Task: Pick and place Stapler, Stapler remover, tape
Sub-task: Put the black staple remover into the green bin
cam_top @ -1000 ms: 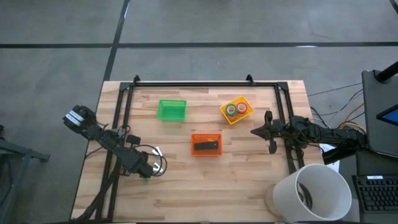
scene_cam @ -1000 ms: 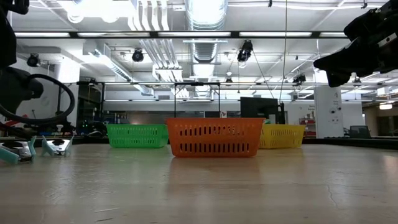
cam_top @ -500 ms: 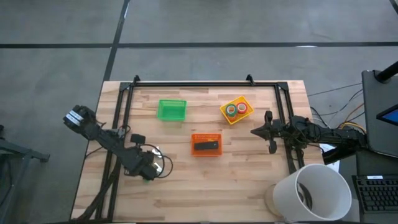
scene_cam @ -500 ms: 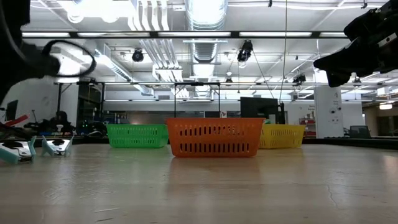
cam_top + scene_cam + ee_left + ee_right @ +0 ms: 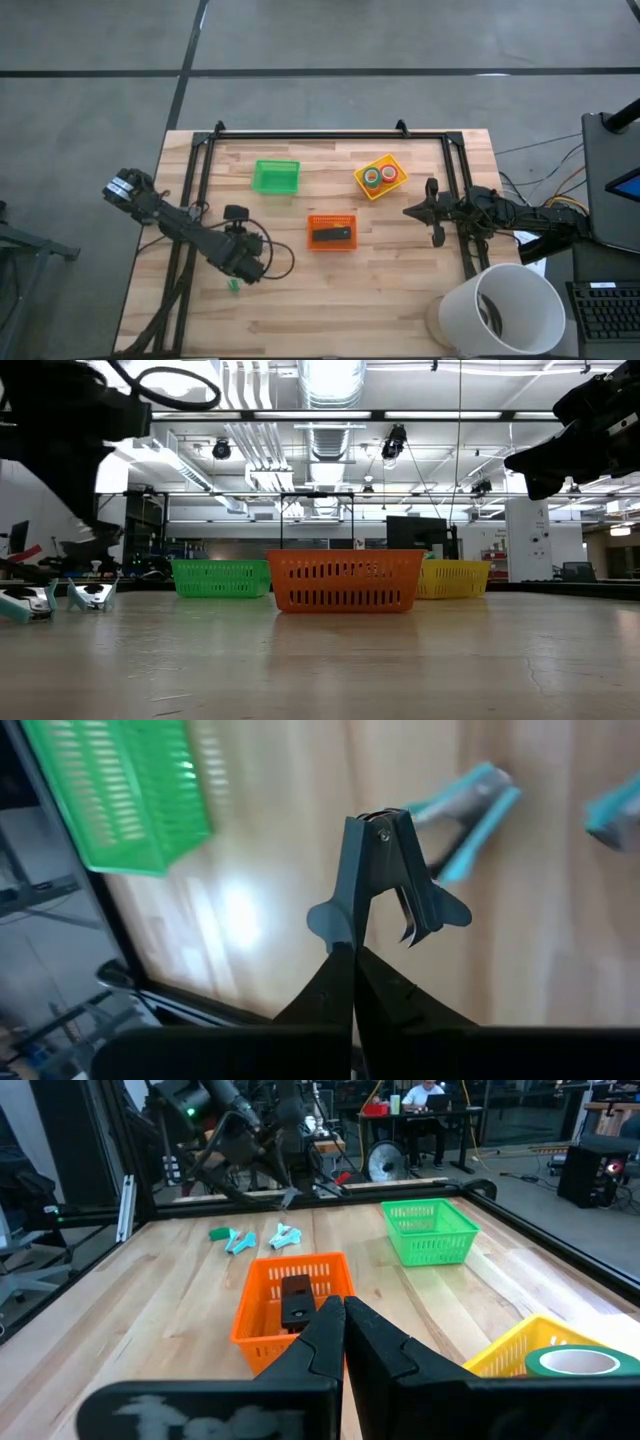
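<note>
From above, the pale wooden counter (image 5: 330, 300) carries three small slotted plastic baskets. The slim black stapler (image 5: 331, 236) lies in the orange basket (image 5: 331, 232) near the middle. The ring-shaped tape rolls (image 5: 379, 176) sit in the yellow basket (image 5: 380, 177) toward the far right, and the green basket (image 5: 276, 176) stands at the far left. The left pincer (image 5: 250, 262) hovers over the counter's left part, with a small green piece (image 5: 233, 285) just beside it on the wood. The right pincer (image 5: 422, 211) waits at the right edge.

At counter height, the orange basket stands in front, with the green and yellow ones behind on either side.

The left wrist view shows the fingers (image 5: 335, 975) pressed together on a dark metal claw-type staple remover (image 5: 385, 880), lifted above the wood; teal pieces (image 5: 465, 805) lie below.

In the right wrist view, the fingers (image 5: 325, 1330) meet with nothing between them, facing the orange basket holding the stapler.
</note>
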